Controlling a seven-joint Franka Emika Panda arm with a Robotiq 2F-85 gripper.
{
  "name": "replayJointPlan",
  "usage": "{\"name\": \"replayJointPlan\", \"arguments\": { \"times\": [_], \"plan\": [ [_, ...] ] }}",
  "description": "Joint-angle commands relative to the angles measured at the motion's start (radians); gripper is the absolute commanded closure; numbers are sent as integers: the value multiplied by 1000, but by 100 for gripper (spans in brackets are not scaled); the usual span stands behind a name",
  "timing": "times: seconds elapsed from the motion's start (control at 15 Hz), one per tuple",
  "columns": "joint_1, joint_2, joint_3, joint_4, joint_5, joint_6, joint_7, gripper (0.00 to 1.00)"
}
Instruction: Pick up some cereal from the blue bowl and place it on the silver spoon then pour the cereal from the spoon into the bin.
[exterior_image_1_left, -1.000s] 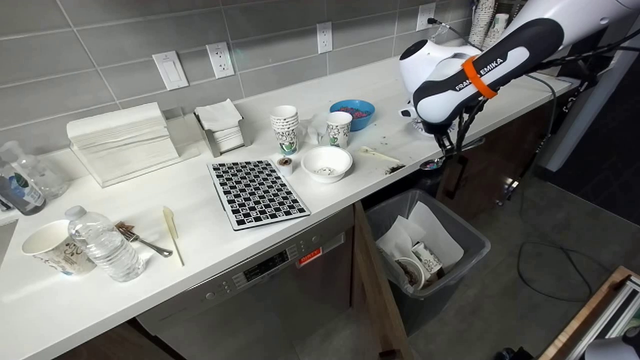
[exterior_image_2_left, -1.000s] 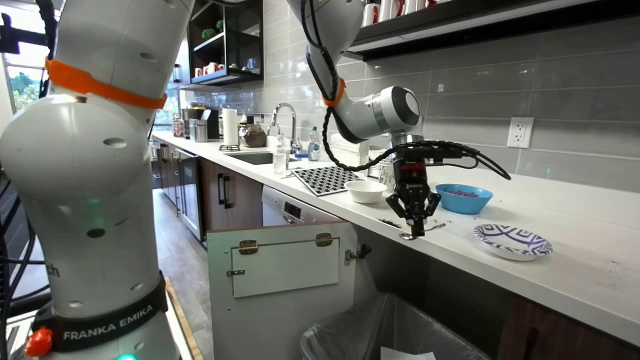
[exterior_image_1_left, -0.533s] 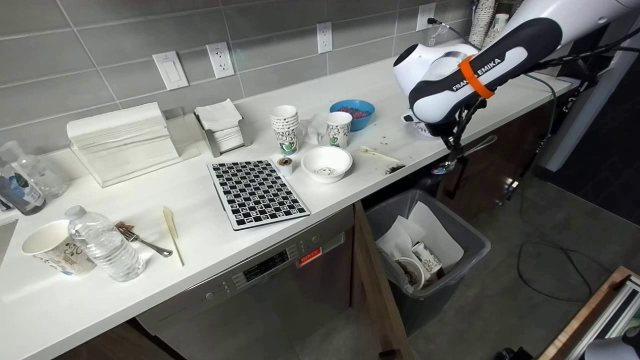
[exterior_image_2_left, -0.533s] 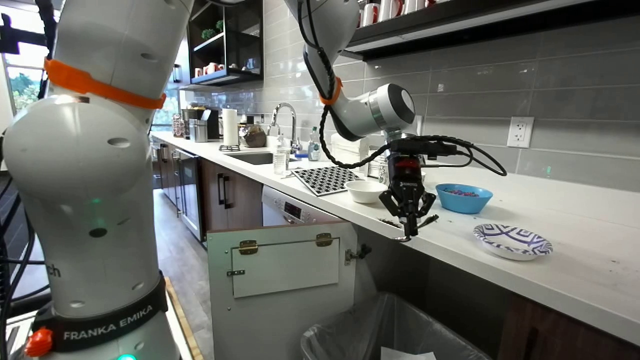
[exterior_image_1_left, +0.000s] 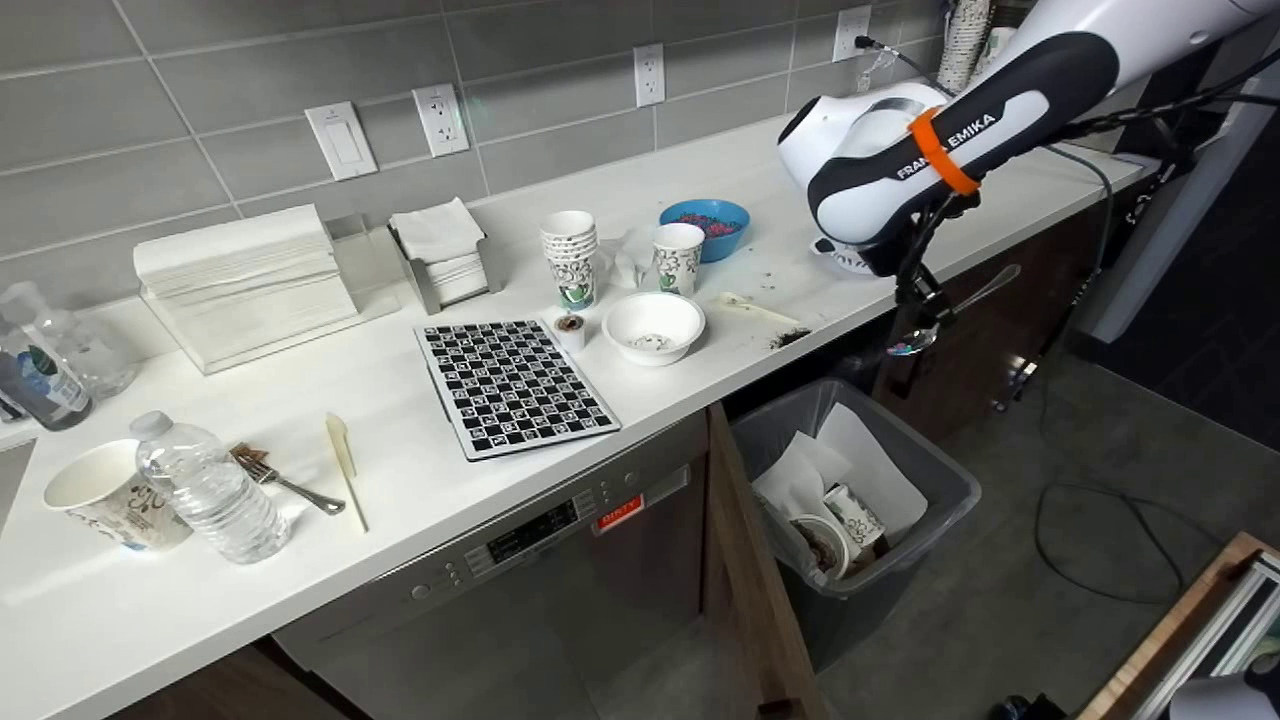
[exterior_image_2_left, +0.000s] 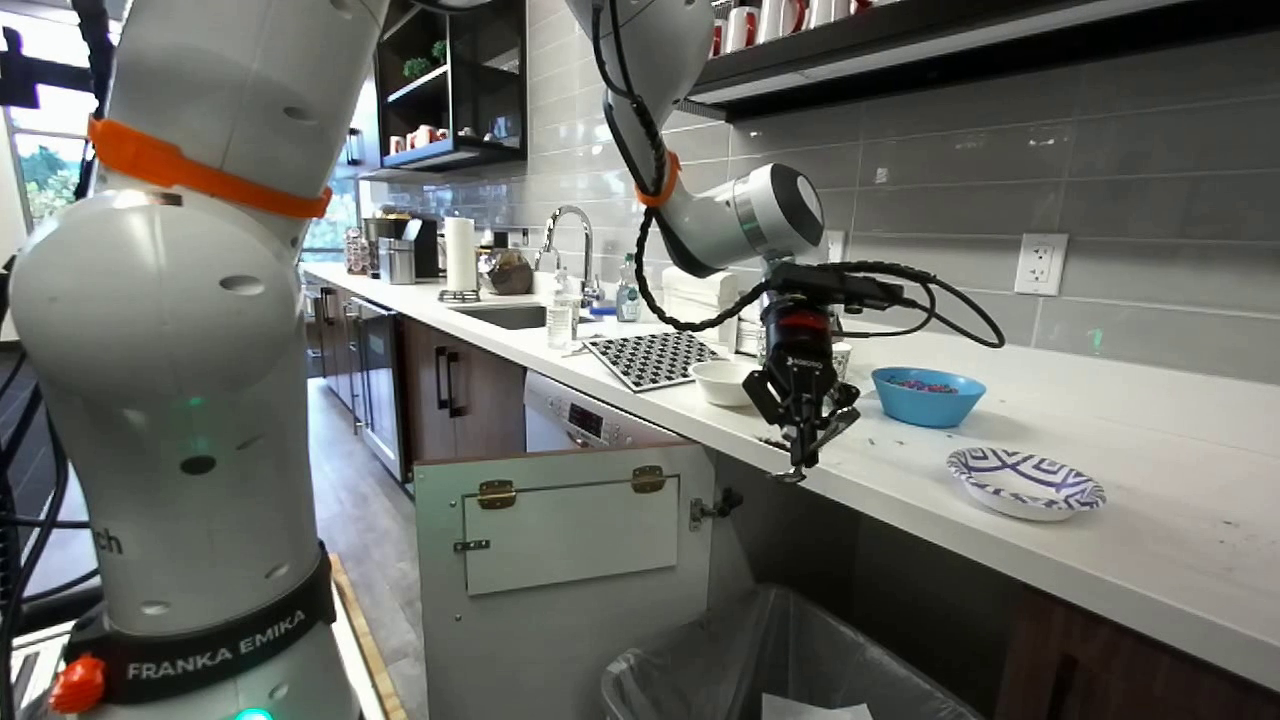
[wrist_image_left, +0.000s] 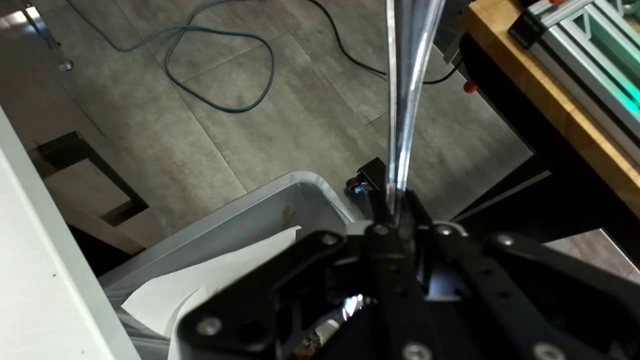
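Observation:
My gripper (exterior_image_1_left: 926, 308) is shut on the silver spoon (exterior_image_1_left: 912, 336), out past the counter's front edge and higher than the bin. Pink and blue cereal (exterior_image_1_left: 906, 347) lies in the spoon's bowl; its handle rises away on the opposite side of the fingers. In the wrist view the handle of the spoon (wrist_image_left: 400, 165) runs up from the jaws, while the black links mostly hide its bowl. The blue bowl (exterior_image_2_left: 928, 403), with cereal inside, stands on the counter. Below, the grey bin (wrist_image_left: 298, 178) is open-topped and lined, holding paper and cups.
An open cabinet door (exterior_image_1_left: 760, 560) stands beside the bin. On the counter are a white bowl (exterior_image_1_left: 654, 328), paper cups (exterior_image_1_left: 678, 262), a pale wooden stick (exterior_image_1_left: 757, 307), dark crumbs (exterior_image_1_left: 790, 338) and a patterned plate (exterior_image_2_left: 1025, 480). A checkered board (exterior_image_1_left: 517, 386) lies farther along.
My gripper has carried the spoon a short way outward from the counter. The spoon has tipped, its handle end higher and its bowl lower, with cereal still in it. The bowls and bin have not moved.

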Motion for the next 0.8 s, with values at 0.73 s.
{"name": "replayJointPlan", "arguments": {
  "times": [0.73],
  "plan": [
    [5, 106, 12, 214, -39, -286, -88, 98]
  ]
}}
